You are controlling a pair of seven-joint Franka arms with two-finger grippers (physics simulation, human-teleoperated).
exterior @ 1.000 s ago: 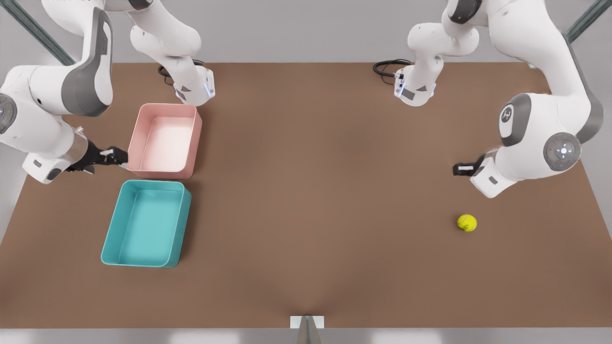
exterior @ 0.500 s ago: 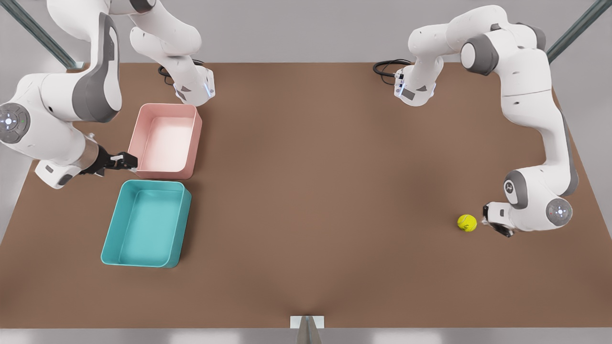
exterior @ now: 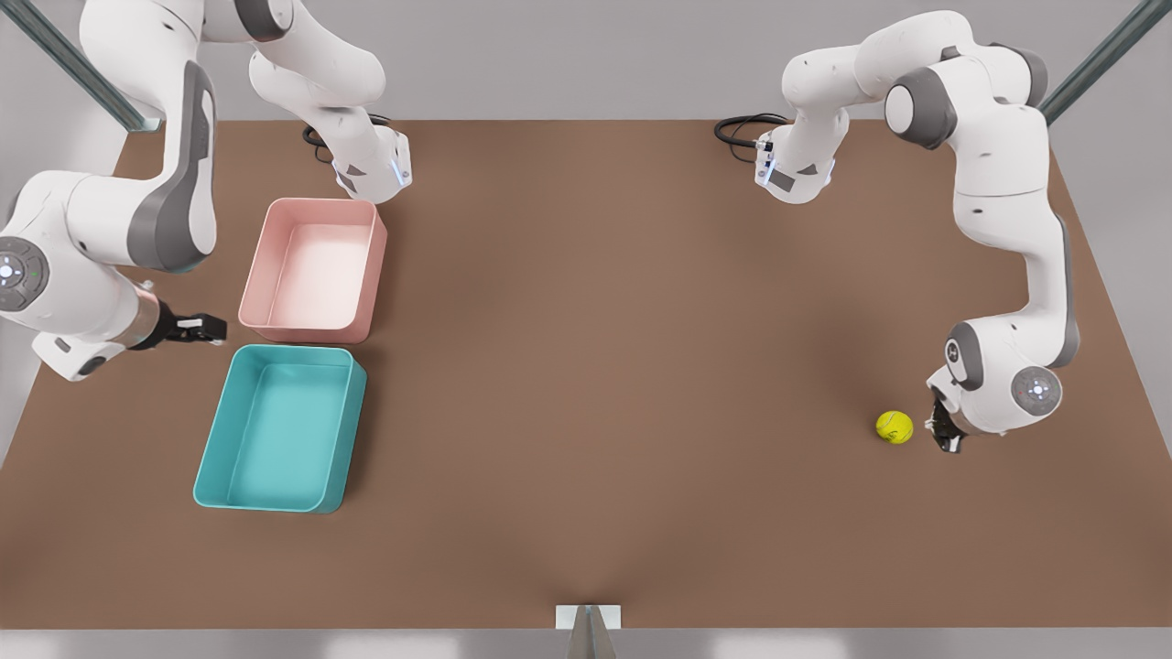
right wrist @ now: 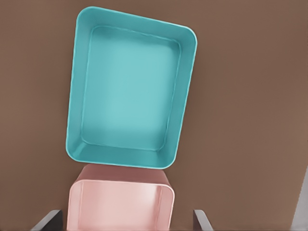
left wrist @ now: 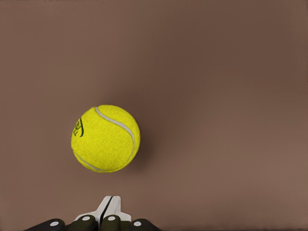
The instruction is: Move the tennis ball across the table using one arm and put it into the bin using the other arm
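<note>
The tennis ball [exterior: 895, 426] rests on the bare brown counter [exterior: 595, 384], near the counter's edge on the front view's right and closer to the near edge than the far one. In the left wrist view the tennis ball [left wrist: 106, 138] shows a white curved seam and a small dark mark on its side, with a soft shadow beside it on the counter [left wrist: 216, 96].

Just beside the ball, toward the counter's right edge in the front view, sits the left end effector [exterior: 943, 432], low over the counter and not touching the ball. The left wrist view shows the left end effector [left wrist: 110, 206] with its two pale fingers pressed together, tips aimed at the ball with a small gap between tips and ball.

Well apart, at the counter's opposite side, a pink bin [exterior: 316, 268] lies toward the far edge and a teal bin [exterior: 282, 426] lies just beside it toward the near edge, their short walls almost meeting. Both are open-topped and hold nothing.

The right end effector [exterior: 194, 329] hangs just off the pink bin's outer long wall, near the corner that faces the teal bin. In the right wrist view its dark fingertips [right wrist: 47, 220] stand spread wide, holding nothing, with the teal bin [right wrist: 130, 91] and pink bin [right wrist: 120, 204] below.
</note>
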